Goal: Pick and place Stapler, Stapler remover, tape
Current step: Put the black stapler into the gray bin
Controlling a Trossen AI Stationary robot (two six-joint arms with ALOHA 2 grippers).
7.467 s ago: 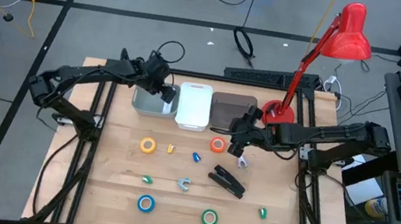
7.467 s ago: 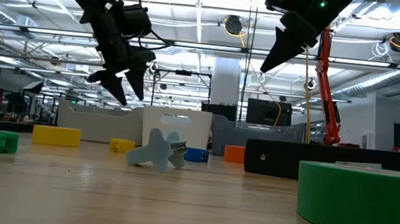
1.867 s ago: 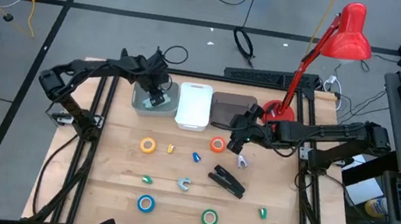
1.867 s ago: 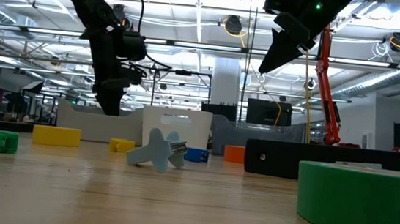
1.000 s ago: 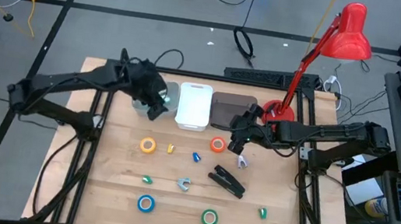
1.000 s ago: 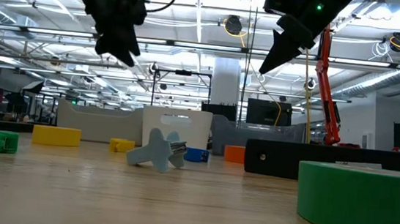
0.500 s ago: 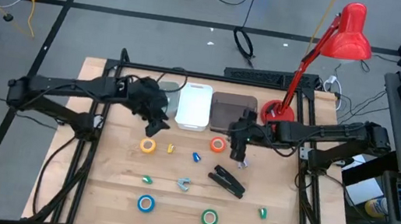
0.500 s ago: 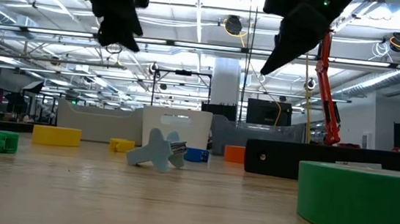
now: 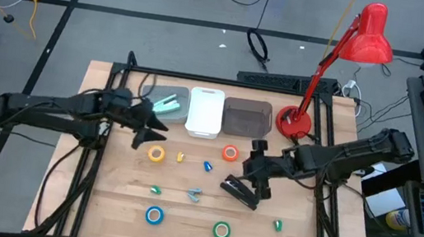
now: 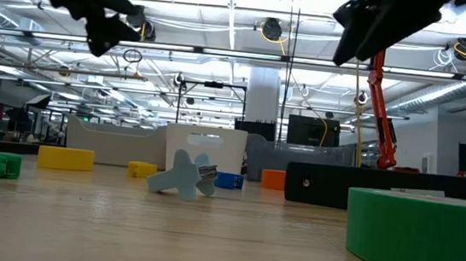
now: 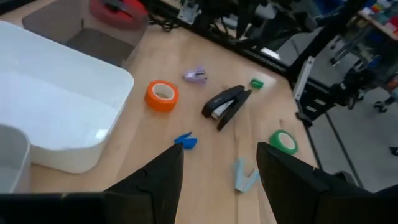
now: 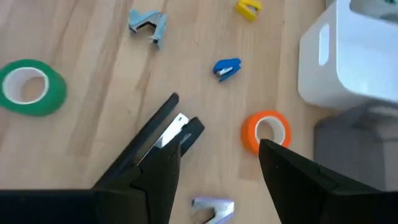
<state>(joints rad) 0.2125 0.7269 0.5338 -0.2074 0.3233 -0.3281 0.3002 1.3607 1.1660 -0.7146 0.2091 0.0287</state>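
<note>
Right pincer point(image 9: 256, 177) hovering above the table point(image 9: 118, 197), fingers partly open and empty, just over the black stapler point(image 9: 240, 192). Stapler lying flat on the wood, slightly gaping, silvery strip showing in the right wrist view point(image 12: 163, 140). Orange tape point(image 9: 229, 153) just beyond it toward the bins, flat on the table; a small lilac staple remover point(image 12: 214, 208) close by, a blue one point(image 9: 208, 166) beside the orange roll, a yellow one point(image 9: 180, 157) farther along.

Left pincer point(image 9: 147, 128) raised over the table's far left part, fingers apart and holding nothing, near the yellow tape point(image 9: 156, 154). Behind it a grey bin point(image 9: 163, 99) with something pale green inside, then a white bin point(image 9: 205, 113) and a dark translucent bin point(image 9: 245, 117) in a row.

Nearer the front edge: blue tape point(image 9: 154, 215) and green tape point(image 9: 221, 231), both flat, well apart from the stapler. A grey-blue staple remover point(image 9: 194, 194) between them and the yellow roll; small green removers at point(image 9: 155, 189) and point(image 9: 278, 224). Red desk lamp point(image 9: 365, 36) at the far right corner.
</note>
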